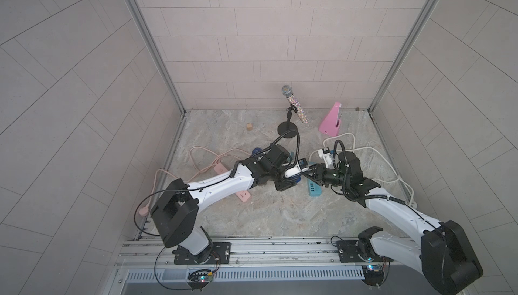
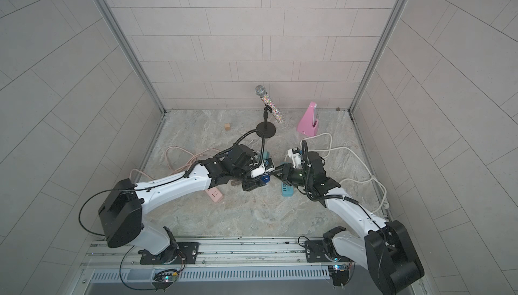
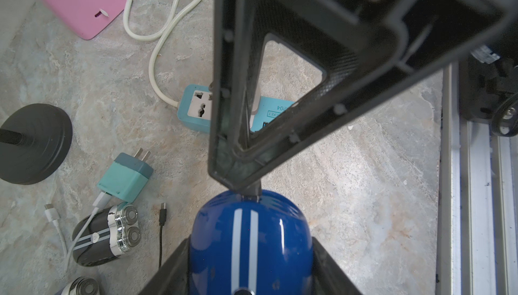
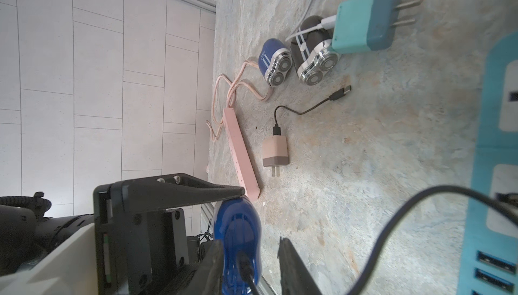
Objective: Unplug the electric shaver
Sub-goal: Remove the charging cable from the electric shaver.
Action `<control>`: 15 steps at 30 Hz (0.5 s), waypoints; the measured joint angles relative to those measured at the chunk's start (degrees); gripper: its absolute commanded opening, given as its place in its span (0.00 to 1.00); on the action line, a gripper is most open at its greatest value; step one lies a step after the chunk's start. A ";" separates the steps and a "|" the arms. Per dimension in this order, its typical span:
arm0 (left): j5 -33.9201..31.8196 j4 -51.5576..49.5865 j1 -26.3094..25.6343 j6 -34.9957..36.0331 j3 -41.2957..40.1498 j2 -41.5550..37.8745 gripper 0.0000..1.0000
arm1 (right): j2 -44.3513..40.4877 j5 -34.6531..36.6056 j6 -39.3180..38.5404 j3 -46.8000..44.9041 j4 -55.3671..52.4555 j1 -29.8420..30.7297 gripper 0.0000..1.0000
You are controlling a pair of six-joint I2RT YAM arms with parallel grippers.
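A glossy blue electric shaver (image 3: 251,240) with two white stripes is held off the floor, my left gripper (image 3: 249,268) shut on its sides. A black plug (image 4: 245,268) sits in the shaver's (image 4: 238,234) end. Its black cable (image 4: 406,204) arcs over to the teal power strip (image 4: 499,153). My right gripper (image 4: 252,268) straddles that plug, one finger against the shaver and the other standing clear with a gap. In a top view the two grippers meet mid-floor at the blue shaver (image 2: 265,178).
On the floor lie a black shaver (image 3: 106,234), another blue shaver (image 4: 273,60), a teal charger (image 3: 126,178), a pink charger (image 4: 274,150) and a pink power strip (image 1: 242,195). A microphone stand (image 1: 287,133), a pink metronome (image 1: 332,119) and white cable stand behind.
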 measured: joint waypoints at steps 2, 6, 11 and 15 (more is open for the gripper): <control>-0.04 0.07 0.00 -0.02 0.00 0.00 0.45 | 0.04 0.00 0.26 0.00 0.48 0.02 0.33; -0.04 0.09 0.00 -0.02 0.00 0.00 0.45 | 0.66 -0.02 0.44 0.00 1.33 0.02 0.31; -0.13 0.09 0.00 -0.02 0.00 0.00 0.45 | 1.14 -0.02 0.48 0.00 1.79 0.02 0.29; -0.13 0.07 0.00 -0.02 0.00 0.00 0.45 | 1.16 -0.04 0.68 0.00 2.32 0.02 0.25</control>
